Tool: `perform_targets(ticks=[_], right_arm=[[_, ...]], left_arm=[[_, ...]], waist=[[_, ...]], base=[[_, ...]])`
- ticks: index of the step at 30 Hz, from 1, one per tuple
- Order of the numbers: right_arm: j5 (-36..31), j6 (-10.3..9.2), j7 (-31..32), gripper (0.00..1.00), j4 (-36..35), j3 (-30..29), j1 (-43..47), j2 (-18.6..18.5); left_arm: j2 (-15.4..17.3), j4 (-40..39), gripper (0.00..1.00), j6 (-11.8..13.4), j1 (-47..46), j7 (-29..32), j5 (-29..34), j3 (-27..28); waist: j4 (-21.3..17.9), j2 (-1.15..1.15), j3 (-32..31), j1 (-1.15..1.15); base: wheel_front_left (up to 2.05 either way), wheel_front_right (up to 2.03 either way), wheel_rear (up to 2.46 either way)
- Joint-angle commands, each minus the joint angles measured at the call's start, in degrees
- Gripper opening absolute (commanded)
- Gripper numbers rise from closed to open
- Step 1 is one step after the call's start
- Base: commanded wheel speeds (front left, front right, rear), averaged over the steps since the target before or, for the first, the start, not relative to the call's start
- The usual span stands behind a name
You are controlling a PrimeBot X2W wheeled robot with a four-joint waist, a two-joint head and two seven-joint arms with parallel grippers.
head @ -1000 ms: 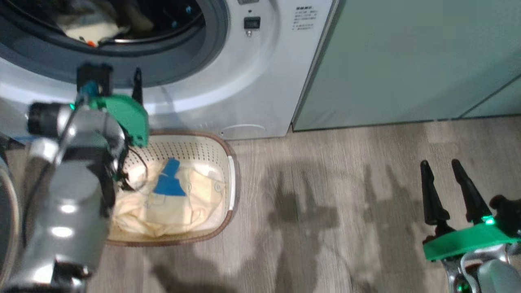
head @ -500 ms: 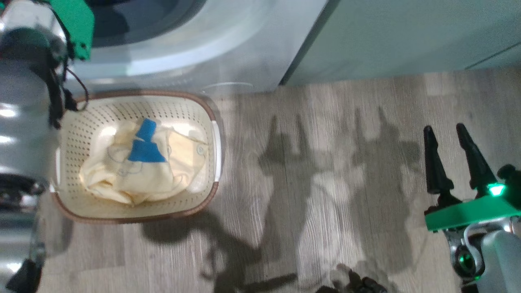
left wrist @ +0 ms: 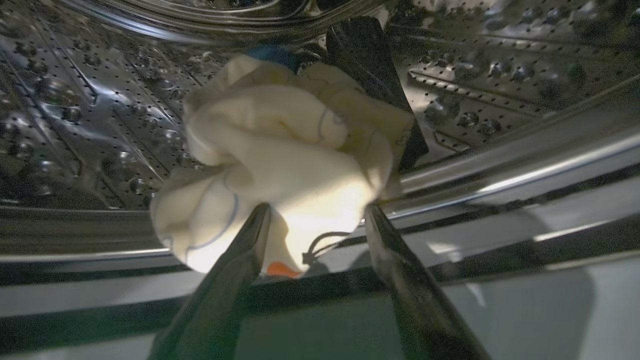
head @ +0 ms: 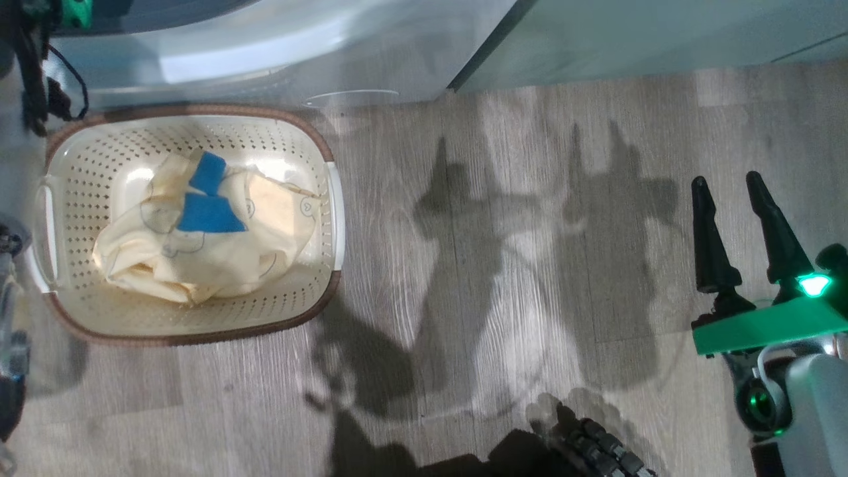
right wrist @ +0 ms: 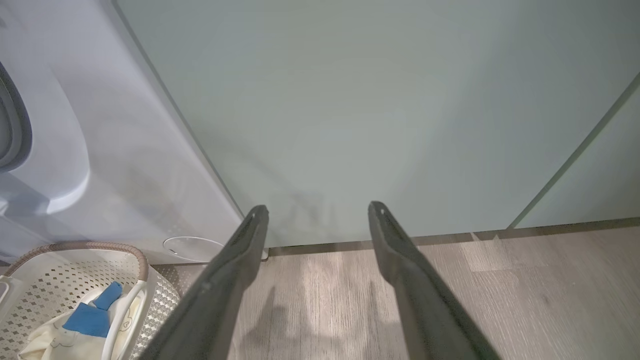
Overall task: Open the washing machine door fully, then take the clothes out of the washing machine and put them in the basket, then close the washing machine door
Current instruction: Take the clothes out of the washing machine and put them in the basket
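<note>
In the left wrist view my left gripper point(left wrist: 317, 212) stands open at the steel drum's mouth, its fingertips on either side of the near end of a bunched cream garment point(left wrist: 280, 155) with thin blue outlines. The head view shows the white washing machine point(head: 278, 53) along the top. Below it sits the basket point(head: 192, 336), holding cream clothes point(head: 212, 255) with blue patches. My right gripper point(head: 729, 192) hangs open and empty over the floor at the right, and its own view has it point(right wrist: 317, 210) facing the green panel. The door is out of view.
Sage-green cabinet panels point(right wrist: 380, 110) stand right of the machine, whose round flap point(right wrist: 192, 247) is low on its front. Bare wood floor point(head: 503, 265) stretches between basket and right gripper. My dark base point(head: 583, 450) shows at the bottom edge, and left arm cables point(head: 33, 73) hang at top left.
The head camera has tilted down, shifting the whole picture up. My left arm has gone down and out of the head view toward the drum. The right gripper stays open.
</note>
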Motion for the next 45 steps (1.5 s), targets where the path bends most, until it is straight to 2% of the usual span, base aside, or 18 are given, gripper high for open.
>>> perform_targets(ticks=[1,9,11,13,14,24,29,38,45], right_arm=[[0.6,0.2,-0.5,1.0,-1.7,0.9,-0.8,-0.1],[0.8,0.2,-0.5,1.0,-1.7,1.0,-1.4,0.0],[0.9,0.2,-0.5,1.0,-1.7,1.1,-1.5,0.0],[0.9,0.2,-0.5,1.0,-1.7,1.1,-1.5,0.0],[0.9,0.2,-0.5,1.0,-1.7,1.1,-1.5,0.0],[0.8,0.2,-0.5,1.0,-1.5,0.9,-1.2,0.1],[0.9,0.2,-0.5,1.0,-1.1,0.7,-0.8,0.1],[1.1,0.2,-0.5,1.0,-0.5,0.7,0.2,0.2],[1.1,0.2,-0.5,1.0,0.4,1.2,1.7,0.2]], left_arm=[[3.1,-0.4,1.0,0.9,-2.6,0.4,0.4,0.1],[3.6,3.6,1.0,3.0,-4.8,2.0,2.5,-2.7],[3.5,3.8,0.97,3.0,-4.9,1.8,2.3,-2.8],[3.0,4.1,0.42,3.1,-5.1,1.2,2.0,-2.8],[2.8,4.2,0.02,3.2,-5.1,0.8,1.9,-2.9],[0.9,4.7,0.0,3.5,-5.1,-2.6,0.6,-3.9],[-0.7,4.7,0.0,2.4,-4.0,-6.3,-1.9,-2.9],[-5.1,5.3,0.0,-5.0,-0.9,-10.9,-12.1,3.7],[-8.9,5.6,0.0,-8.3,5.4,-15.7,-15.4,4.4]], waist=[[0.0,0.0,0.4,0.0],[0.2,0.0,1.2,0.0],[0.2,0.0,1.2,0.0],[0.4,0.0,1.2,0.0],[0.5,0.0,1.1,0.0],[0.8,0.0,0.1,0.0],[1.2,0.0,-1.3,0.0],[2.4,0.0,-4.9,0.0],[3.5,0.0,-9.5,0.0]], base=[[0.0,0.0,0.0],[0.0,0.0,0.0],[0.0,0.0,0.0],[0.0,0.0,0.0],[0.0,0.0,0.0],[0.0,0.0,0.0],[0.0,0.0,0.0],[0.0,0.0,0.0],[0.0,0.0,0.0]])
